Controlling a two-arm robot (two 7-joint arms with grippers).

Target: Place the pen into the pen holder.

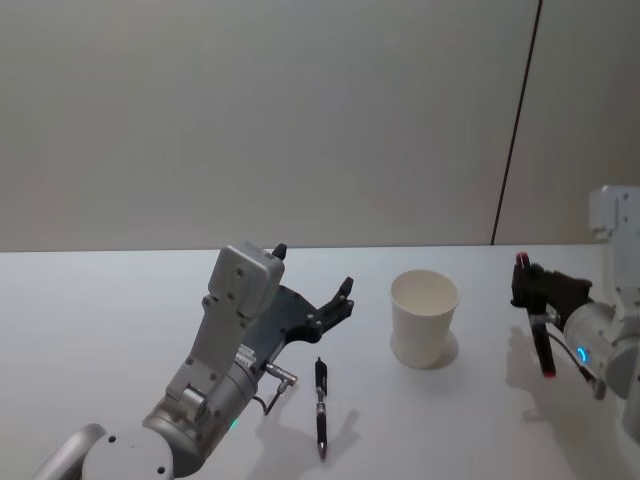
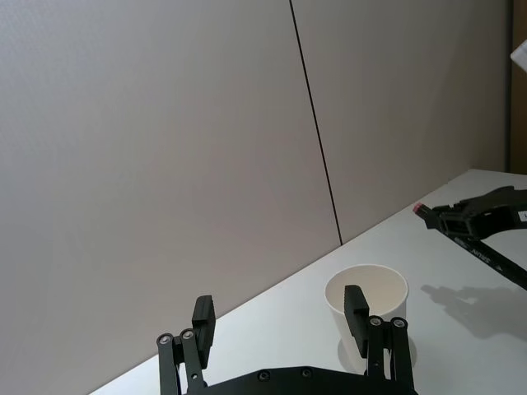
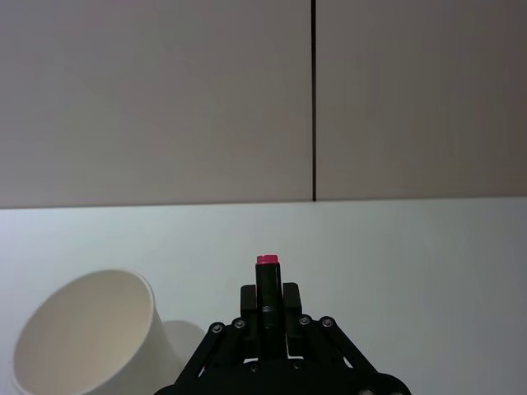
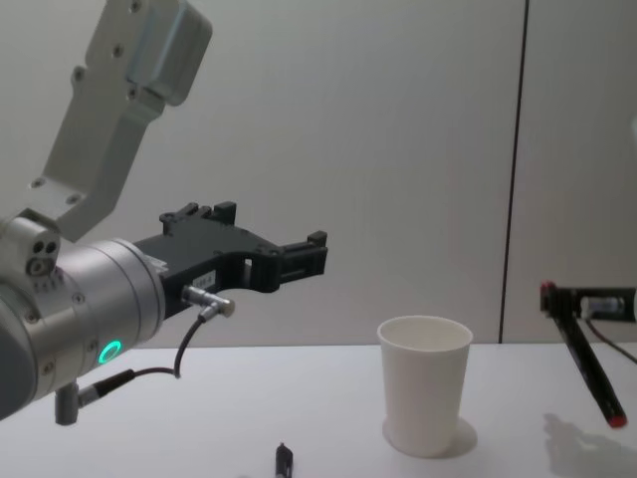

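A white paper cup, the pen holder (image 1: 424, 318) (image 4: 424, 394) (image 2: 367, 293) (image 3: 86, 339), stands upright on the table. My right gripper (image 1: 529, 286) (image 3: 266, 303) (image 4: 585, 298) hovers to its right, shut on a black pen (image 1: 543, 340) (image 4: 589, 363) with a red upper end (image 3: 266, 261); the pen hangs slanted above the table. A second black pen (image 1: 321, 404) (image 4: 284, 459) lies flat on the table, left of the cup and nearer to me. Above and behind that pen, my left gripper (image 1: 314, 272) (image 2: 280, 319) (image 4: 274, 237) is open and raised, holding nothing.
The white table (image 1: 100, 320) runs back to a plain grey wall with a dark vertical seam (image 1: 515, 120). The left arm's grey body (image 1: 220, 360) stands over the near-left table. Bare tabletop lies between the cup and the right gripper.
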